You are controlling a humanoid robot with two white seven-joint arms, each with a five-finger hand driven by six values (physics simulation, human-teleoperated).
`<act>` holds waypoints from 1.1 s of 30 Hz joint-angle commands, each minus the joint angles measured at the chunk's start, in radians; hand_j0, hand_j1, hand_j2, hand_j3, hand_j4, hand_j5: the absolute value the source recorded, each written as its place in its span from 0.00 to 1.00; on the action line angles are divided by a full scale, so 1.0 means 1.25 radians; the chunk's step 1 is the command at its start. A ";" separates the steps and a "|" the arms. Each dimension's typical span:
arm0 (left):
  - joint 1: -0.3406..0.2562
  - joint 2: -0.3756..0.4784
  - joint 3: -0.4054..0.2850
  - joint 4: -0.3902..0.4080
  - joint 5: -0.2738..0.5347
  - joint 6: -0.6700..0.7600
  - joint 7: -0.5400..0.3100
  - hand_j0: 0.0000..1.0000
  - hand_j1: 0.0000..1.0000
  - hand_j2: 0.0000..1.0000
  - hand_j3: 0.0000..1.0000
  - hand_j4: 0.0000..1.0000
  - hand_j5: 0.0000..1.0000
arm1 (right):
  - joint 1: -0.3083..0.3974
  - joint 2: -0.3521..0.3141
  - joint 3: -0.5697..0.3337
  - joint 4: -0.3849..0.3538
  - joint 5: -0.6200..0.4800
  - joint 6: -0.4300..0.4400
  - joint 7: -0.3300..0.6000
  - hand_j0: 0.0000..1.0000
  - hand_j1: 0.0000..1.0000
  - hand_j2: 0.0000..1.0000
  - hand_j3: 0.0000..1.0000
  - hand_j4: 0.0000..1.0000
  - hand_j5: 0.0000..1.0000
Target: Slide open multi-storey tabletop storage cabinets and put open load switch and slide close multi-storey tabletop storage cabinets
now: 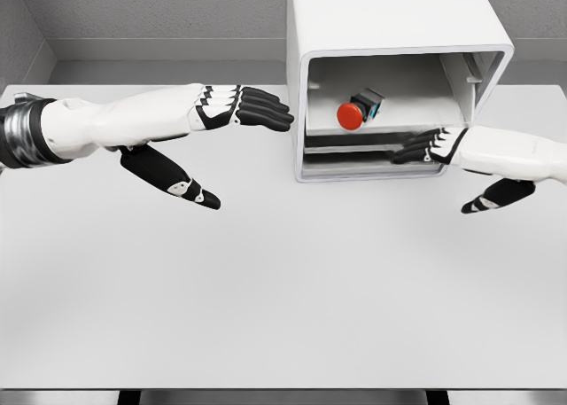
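The small red-capped black load switch (355, 112) sits in the white box-shaped cabinet (390, 33); rigid, light, probably best pinched by its body; right hand (430, 146) flat, empty, at the drawer (354, 148); left hand (239, 108) open.

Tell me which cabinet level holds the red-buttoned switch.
The upper level of the cabinet: the switch sits there, while the right hand reaches into the lower level.

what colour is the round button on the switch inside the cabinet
Red, on a dark body with a bit of teal; the switch shows clearly in the head view.
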 commanded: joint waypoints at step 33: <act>0.037 0.144 0.037 0.000 0.008 0.002 0.000 1.00 1.00 1.00 1.00 1.00 1.00 | 0.021 -0.045 -0.004 0.009 -0.014 0.002 -0.014 1.00 1.00 1.00 1.00 1.00 1.00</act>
